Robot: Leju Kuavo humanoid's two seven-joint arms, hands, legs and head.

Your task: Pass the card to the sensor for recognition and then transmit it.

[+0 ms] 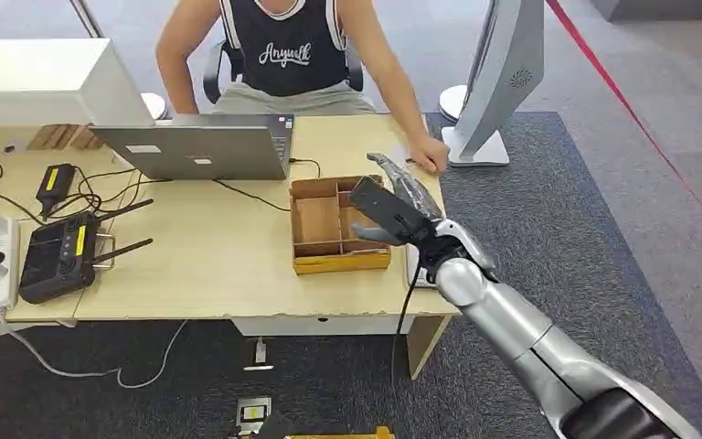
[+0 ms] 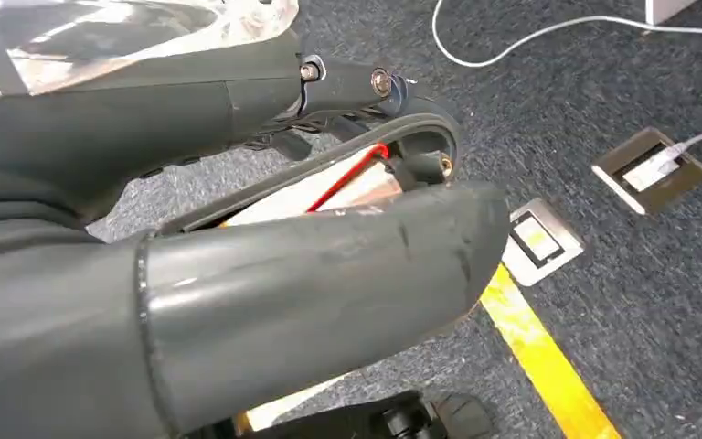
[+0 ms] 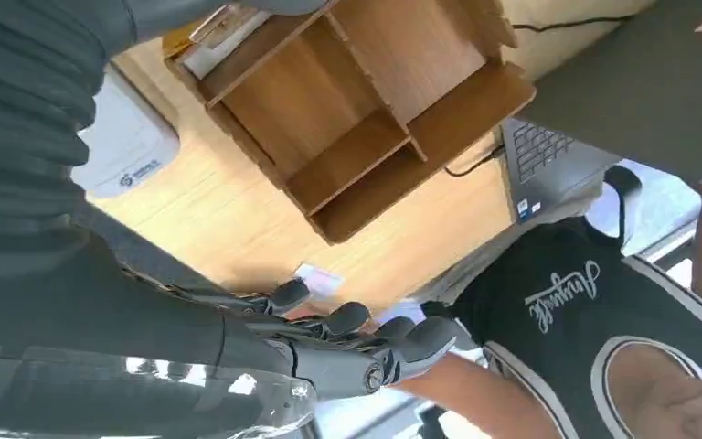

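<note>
Card (image 3: pixel 318 277) flat on the tabletop (image 1: pixel 210 256), just beyond the divided cardboard box (image 1: pixel 338 224) and near the person's hand (image 1: pixel 430 154). One end compartment of the box holds something pale, half hidden. Right hand (image 1: pixel 393 208) hovers over the box, fingers spread, holding nothing. White sensor (image 3: pixel 123 137) sits beside the box. Left hand (image 2: pixel 311 274): grip cannot be told.

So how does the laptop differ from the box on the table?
The laptop is grey and hard-shelled; the box is brown cardboard with a yellow front wall. The laptop stands open with its lid's back toward the robot; the box lies flat, open-topped and split into compartments. The laptop is wider, and the box sits to its right. Both rest on the wooden table.
</note>
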